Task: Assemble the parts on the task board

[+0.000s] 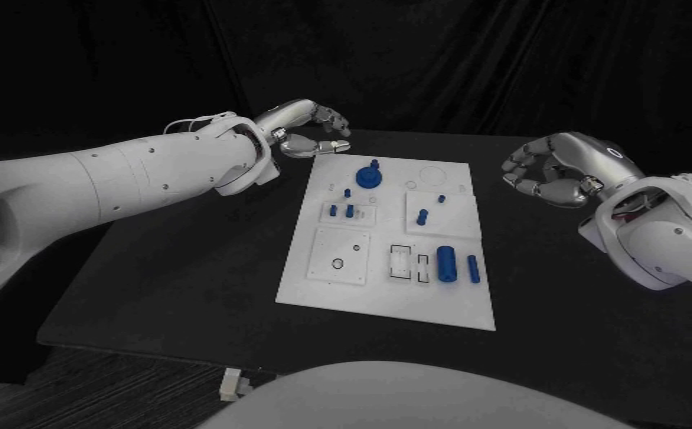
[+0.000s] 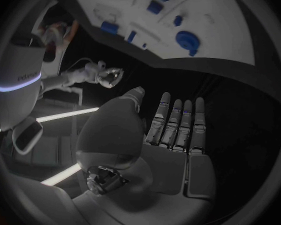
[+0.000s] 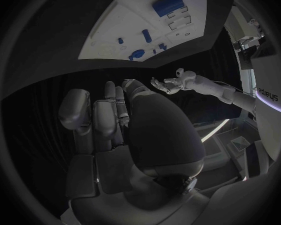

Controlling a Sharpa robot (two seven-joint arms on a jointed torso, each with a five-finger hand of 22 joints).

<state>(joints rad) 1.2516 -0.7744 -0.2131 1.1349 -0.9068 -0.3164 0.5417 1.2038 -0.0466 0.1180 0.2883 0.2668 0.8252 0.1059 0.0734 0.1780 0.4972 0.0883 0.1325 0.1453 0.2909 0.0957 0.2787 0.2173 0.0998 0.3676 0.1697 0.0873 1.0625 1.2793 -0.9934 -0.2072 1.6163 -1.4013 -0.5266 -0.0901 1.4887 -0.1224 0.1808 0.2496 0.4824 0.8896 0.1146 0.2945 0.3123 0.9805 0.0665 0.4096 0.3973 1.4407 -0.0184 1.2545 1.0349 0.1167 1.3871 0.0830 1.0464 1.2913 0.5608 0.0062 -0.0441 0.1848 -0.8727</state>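
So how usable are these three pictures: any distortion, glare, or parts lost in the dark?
Head view: even light, the task board bright against the black table, blue parts distinct, no glare. Left wrist view: fisheye bends the board's edge into a curve; the left robot hand is dim but readable. Right wrist view: same bending; the right robot hand is dark and low in contrast.

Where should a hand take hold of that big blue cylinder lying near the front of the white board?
Probably across the middle of the blue cylinder, fingers on its long sides, coming from above. It lies flat on the task board with its curved top exposed; a thinner blue rod lies close beside it, so that side looks tight.
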